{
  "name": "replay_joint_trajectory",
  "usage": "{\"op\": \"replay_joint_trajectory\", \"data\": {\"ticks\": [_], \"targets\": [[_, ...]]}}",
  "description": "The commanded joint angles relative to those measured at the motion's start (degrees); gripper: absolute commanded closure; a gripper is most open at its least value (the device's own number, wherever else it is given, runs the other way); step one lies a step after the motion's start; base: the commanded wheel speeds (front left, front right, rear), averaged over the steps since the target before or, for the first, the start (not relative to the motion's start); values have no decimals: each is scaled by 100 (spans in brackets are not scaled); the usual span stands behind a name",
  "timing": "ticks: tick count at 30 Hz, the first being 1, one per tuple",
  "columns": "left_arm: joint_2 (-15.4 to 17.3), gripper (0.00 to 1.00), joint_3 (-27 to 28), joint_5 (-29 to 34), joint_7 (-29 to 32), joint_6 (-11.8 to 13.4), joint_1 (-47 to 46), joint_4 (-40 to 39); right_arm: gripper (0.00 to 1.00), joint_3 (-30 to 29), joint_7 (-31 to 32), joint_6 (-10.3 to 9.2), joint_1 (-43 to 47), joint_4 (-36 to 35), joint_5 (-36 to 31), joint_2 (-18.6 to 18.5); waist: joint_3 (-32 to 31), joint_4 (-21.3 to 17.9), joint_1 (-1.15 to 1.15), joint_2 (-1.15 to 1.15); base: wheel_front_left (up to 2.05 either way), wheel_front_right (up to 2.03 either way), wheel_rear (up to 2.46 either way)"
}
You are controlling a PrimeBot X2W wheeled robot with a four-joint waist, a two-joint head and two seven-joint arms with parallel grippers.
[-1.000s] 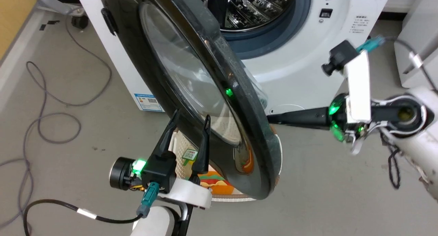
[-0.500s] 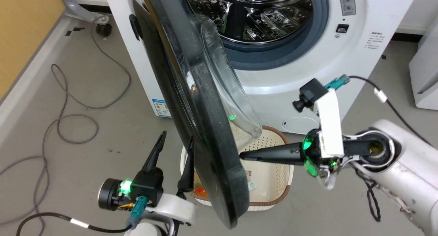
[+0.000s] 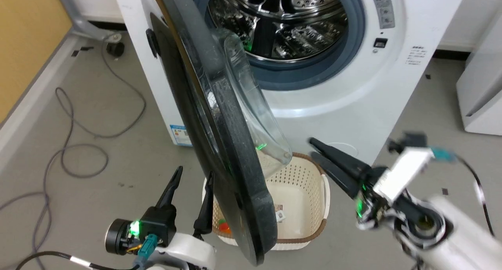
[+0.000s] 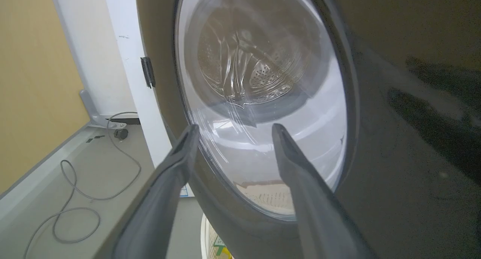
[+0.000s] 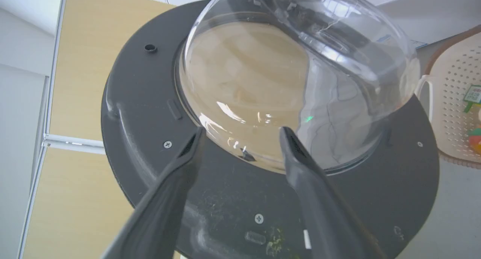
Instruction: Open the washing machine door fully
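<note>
Swung wider off the machine (image 3: 353,86) than a second ago, the door (image 3: 215,117) stands about half open. Its inner face is now clear of the right gripper (image 3: 311,147); the left gripper (image 3: 195,171) hangs beside its outer face. Both are spread, empty. Probably best pushed at the rim (image 3: 255,223), not the glass (image 5: 282,82).

Black glass-bowled washing machine door (image 3: 219,136) swung out, white washing machine's drum exposed.

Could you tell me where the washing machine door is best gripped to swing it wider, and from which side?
Probably its thick black free rim at the near end. The washing machine door stands edge-on, so the right claw could straddle that rim from the open end. The glass bowl is smooth and bulging.
</note>
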Motion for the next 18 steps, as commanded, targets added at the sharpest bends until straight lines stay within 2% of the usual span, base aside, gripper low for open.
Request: {"op": "replay_joint_trajectory", "data": {"ticks": [1, 4, 5, 6, 10, 11, 15, 18], "targets": [[12, 0, 38, -21, -32, -31, 104, 22, 0, -155, -274, 7, 313, 2, -96, 71, -64, -61, 0, 0, 0, 0, 0], [8, 0, 78, -22, -32, -102, 168, 82, 0, -572, -1236, 7, 920, 139, -420, 123, -143, -125, 0, 0, 0, 0, 0], [7, 0, 109, -14, -32, -146, 196, 123, 0, -779, -1922, 7, 1262, 336, -690, 116, -189, -166, 0, 0, 0, 0, 0], [7, 0, 128, -12, -32, -166, 211, 140, 0, -836, -2251, 7, 1416, 449, -830, 126, -211, -185, 0, 0, 0, 0, 0], [5, 0, 217, -3, -32, -217, 283, 195, 0, -1253, -2728, 7, 1945, 940, -1416, 211, -283, -273, 0, 0, 0, 0, 0], [5, 0, 247, -2, -32, -224, 299, 206, 0, -1593, -2738, 7, 2049, 1116, -1651, 286, -298, -304, 0, 0, 0, 0, 0], [2, 0, 349, -1, -32, -248, 361, 239, 0, -3172, -2745, 7, 2433, 1560, -3437, 740, -347, -397, 0, 0, 0, 0, 0], [-1, 0, 417, 4, -32, -258, 397, 252, 0, -4248, -2746, 7, 2699, 1342, -5381, 1090, -366, -463, 0, 0, 0, 0, 0]]}}
